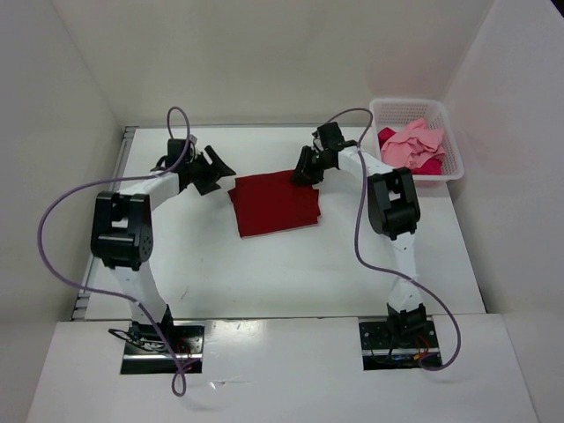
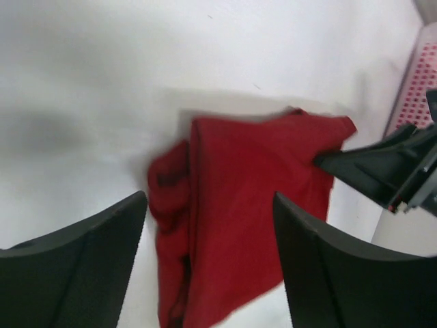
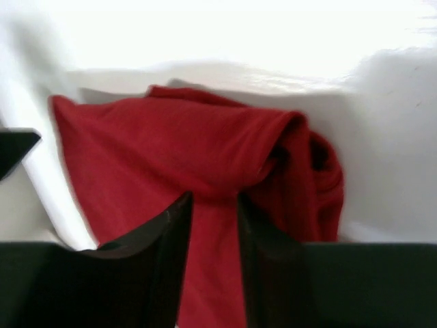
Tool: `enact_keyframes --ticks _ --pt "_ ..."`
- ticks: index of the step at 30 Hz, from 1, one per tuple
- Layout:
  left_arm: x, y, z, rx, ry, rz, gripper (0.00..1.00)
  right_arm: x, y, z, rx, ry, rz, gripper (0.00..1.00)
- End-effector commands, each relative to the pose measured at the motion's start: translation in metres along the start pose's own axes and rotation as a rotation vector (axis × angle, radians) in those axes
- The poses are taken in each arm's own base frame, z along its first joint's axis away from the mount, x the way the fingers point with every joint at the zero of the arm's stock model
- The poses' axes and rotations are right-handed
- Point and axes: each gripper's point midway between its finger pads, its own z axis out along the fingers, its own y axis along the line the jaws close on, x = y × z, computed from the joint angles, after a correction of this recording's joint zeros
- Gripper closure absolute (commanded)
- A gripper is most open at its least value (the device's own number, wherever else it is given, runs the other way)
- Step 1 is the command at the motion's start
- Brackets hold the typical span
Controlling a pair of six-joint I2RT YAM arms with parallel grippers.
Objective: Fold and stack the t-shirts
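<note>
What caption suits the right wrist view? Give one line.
Right gripper pinches a bunched edge of the dark red t-shirt lying on the white table.

We can read no writing, label, brand, number or sign in any view: none shows on the red shirt (image 1: 275, 204), the basket (image 1: 407, 102) or the worktop (image 1: 264, 273).

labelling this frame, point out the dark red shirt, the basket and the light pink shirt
dark red shirt (image 1: 275, 204): top view, middle of the folded cloth
basket (image 1: 407, 103): top view, far rim
light pink shirt (image 1: 412, 141): top view, crumpled middle
</note>
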Motion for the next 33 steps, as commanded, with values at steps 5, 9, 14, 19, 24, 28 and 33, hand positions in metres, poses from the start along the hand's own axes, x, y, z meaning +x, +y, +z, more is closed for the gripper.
enact_keyframes --ticks 5,9,14,19,24,28,33 --pt "0.044 0.005 -0.051 -0.019 0.006 0.143 0.13 -0.018 0.074 -0.094 -0.155 -0.133 -0.115 0.47" --pt "0.077 0.016 -0.04 -0.006 0.116 0.154 0.12 -0.001 0.075 -0.113 -0.161 -0.139 -0.109 0.44" --pt "0.094 0.028 -0.018 0.004 0.201 0.14 0.18 0.015 0.079 -0.137 -0.175 -0.16 -0.113 0.39" --pt "0.108 0.007 0.01 0.049 0.251 0.179 0.38 0.033 0.078 -0.154 -0.184 -0.171 -0.112 0.38" --pt "0.096 -0.017 0.029 0.083 0.234 0.16 0.79 0.05 0.068 -0.16 -0.173 -0.169 -0.096 0.38" --pt "0.033 -0.041 0.031 0.11 0.116 0.155 0.85 0.061 0.058 -0.163 -0.16 -0.161 -0.081 0.38" --pt "-0.086 -0.024 -0.005 0.094 -0.095 0.076 0.85 0.078 0.043 -0.165 -0.137 -0.138 -0.067 0.38"
